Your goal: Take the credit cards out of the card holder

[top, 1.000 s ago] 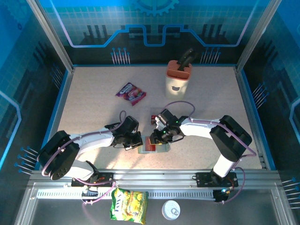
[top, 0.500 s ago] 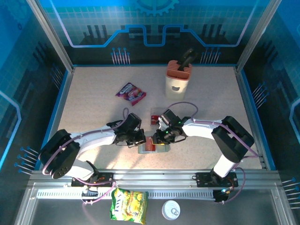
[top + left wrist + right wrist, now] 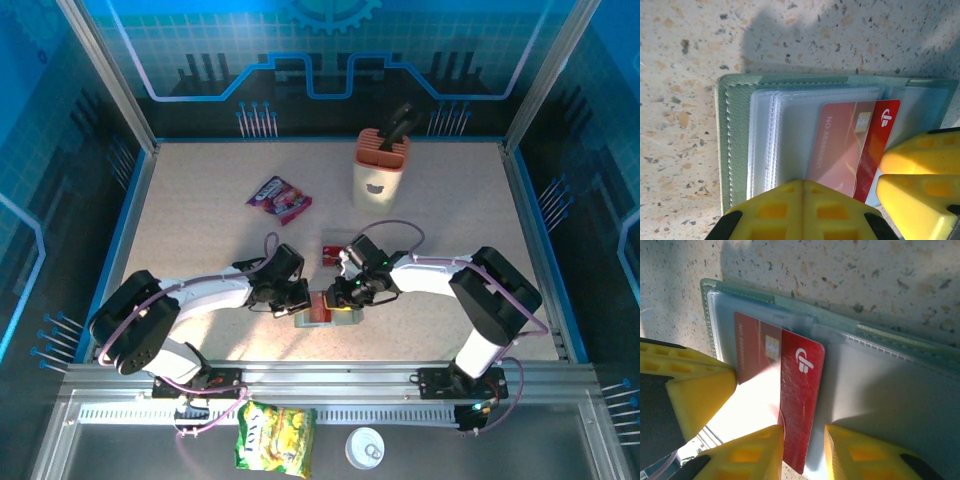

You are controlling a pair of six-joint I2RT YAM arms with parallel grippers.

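The card holder [image 3: 345,318] lies open on the table, grey-green outside [image 3: 735,130], pale inside [image 3: 890,385]. A red credit card [image 3: 845,145] sits in its clear sleeve, with one bare end [image 3: 800,380] sticking out. My left gripper [image 3: 802,182] is shut and its tip presses down on the holder's sleeves [image 3: 298,303]. My right gripper [image 3: 805,432] is open. It straddles the card's bare end, with its left finger at the card's edge and a gap at the right finger. It comes in from the holder's right [image 3: 342,296].
A small red card-like thing [image 3: 330,251] lies just behind the right gripper. A purple-red snack packet [image 3: 279,198] and a beige knife block [image 3: 380,170] stand farther back. A yellow packet [image 3: 275,437] and a white lid [image 3: 365,448] lie below the table's near rail.
Both grippers have crept a little along the holder, and the left arm has reached slightly farther right. Both sets of jaws stand as before.
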